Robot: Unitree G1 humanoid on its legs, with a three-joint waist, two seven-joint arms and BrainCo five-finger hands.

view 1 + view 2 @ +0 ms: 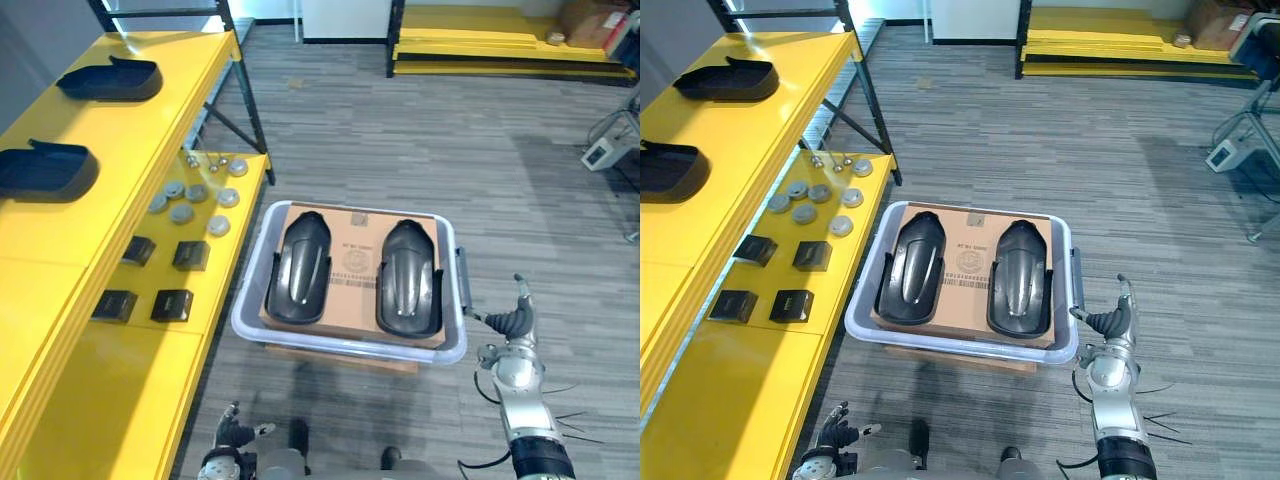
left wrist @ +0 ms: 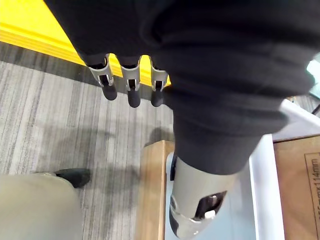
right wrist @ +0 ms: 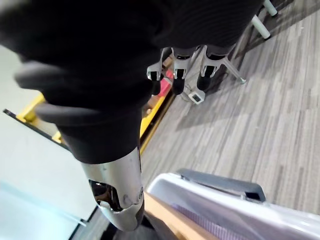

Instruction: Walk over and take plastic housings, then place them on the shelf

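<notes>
Two dark plastic housings, one on the left (image 1: 299, 268) and one on the right (image 1: 408, 278), lie side by side on a cardboard sheet (image 1: 353, 250) in a pale bin (image 1: 345, 347). My right hand (image 1: 515, 320) hovers just right of the bin, open, fingers straight and holding nothing; its fingers (image 3: 180, 70) reach out past the bin rim (image 3: 210, 200). My left hand (image 1: 235, 432) hangs low near the bin's front left corner, open and empty, its fingers (image 2: 131, 87) over the floor. Two more black housings (image 1: 112, 80) (image 1: 45, 172) rest on the yellow shelf (image 1: 130, 130) at the left.
On a lower yellow shelf level lie several metal discs (image 1: 195, 195) and several small black boxes (image 1: 155, 280). The bin sits on a wooden stand (image 2: 152, 190). Grey floor stretches behind and to the right. A yellow rack (image 1: 500, 50) stands far back.
</notes>
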